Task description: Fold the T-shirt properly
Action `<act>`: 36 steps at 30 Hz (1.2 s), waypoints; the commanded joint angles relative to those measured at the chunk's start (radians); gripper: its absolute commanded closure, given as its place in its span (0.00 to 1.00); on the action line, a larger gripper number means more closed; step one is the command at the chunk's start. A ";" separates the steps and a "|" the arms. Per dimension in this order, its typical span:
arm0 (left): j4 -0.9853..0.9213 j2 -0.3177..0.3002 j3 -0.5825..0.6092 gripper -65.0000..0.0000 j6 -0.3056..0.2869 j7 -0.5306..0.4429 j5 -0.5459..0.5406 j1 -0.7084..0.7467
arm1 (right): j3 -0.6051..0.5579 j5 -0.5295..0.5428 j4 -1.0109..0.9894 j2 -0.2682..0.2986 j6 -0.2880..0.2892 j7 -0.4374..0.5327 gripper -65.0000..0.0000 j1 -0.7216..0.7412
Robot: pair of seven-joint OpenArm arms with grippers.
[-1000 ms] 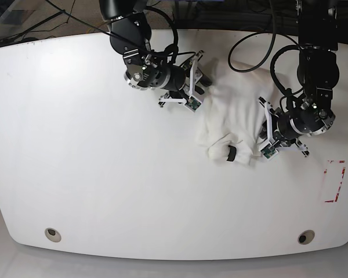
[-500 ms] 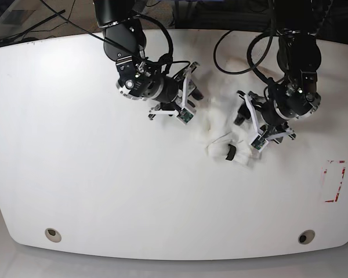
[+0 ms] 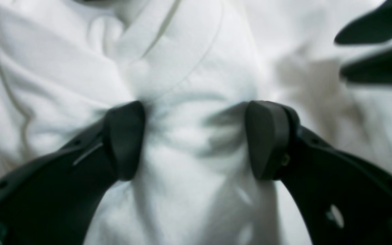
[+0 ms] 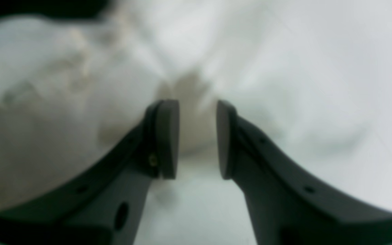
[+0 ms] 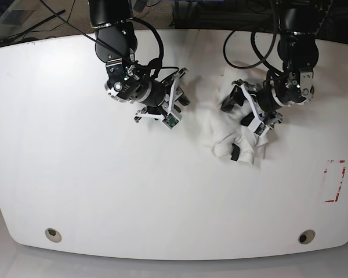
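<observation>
shirt (image 5: 235,136): lying bunched mid-table (image 5: 104,191), toward far edge, no print or writing readable | left claw (image 3: 196,139): spread wide, straddling a fold, not pinching | right claw (image 4: 197,136): standing narrowly parted beside shirt edge, grasping nothing | red-marked rectangle (image 5: 334,180): sitting near table edge, unreadable

Two black jointed arms with glossy rounded housings, white bracket frames at the wrists carrying small green circuit boards, looped black cables trailing off the upper links, matte black curved jaws with flat pads, small screw holes along each finger (image 3: 267,139)
</observation>
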 commanded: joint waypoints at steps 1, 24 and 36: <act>-0.069 -0.081 -0.059 0.31 0.050 0.131 0.112 0.014 | -0.004 0.020 0.022 -0.006 0.012 0.022 0.73 0.015; -0.455 -0.600 -0.243 0.31 -0.045 -0.112 0.109 -0.007 | -0.005 0.013 0.192 -0.001 0.014 -0.026 0.73 -0.005; -0.164 -0.600 -0.364 0.31 -0.045 0.003 0.112 -0.070 | -0.002 0.010 0.191 0.023 0.008 -0.020 0.73 0.001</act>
